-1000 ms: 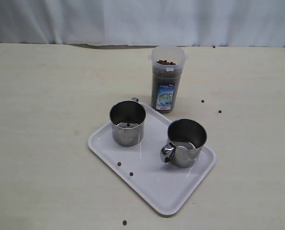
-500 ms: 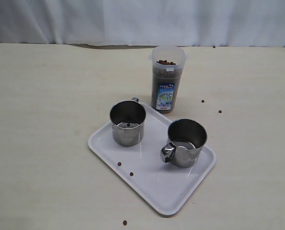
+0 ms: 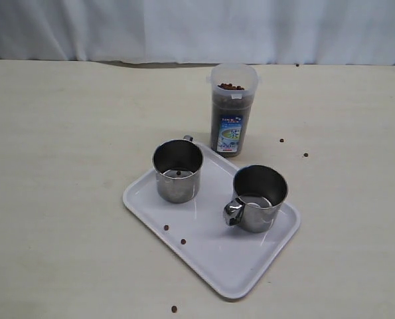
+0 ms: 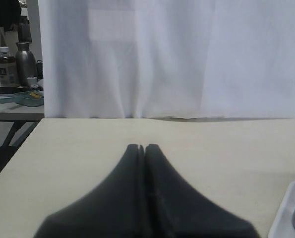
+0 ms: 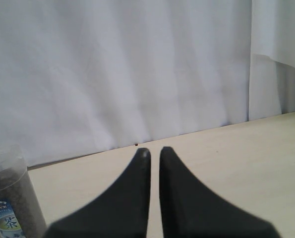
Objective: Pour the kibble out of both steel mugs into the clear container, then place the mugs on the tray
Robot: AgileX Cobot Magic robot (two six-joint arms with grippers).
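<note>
lying scattered: stray kibble [image 3: 165, 227] on tray [image 3: 210, 262], on table [image 3: 64, 166].

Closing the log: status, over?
Left gripper, right gripper shut, empty. Far steel mug and near steel mug upright on tray. Clear container holds kibble. Stray pellets on tray, table.

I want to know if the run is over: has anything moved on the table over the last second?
Nothing visibly changed. The left steel mug and the right steel mug stand upright on the tray, the clear container of kibble stands just beyond it, and the stray pellets lie where they were.
</note>
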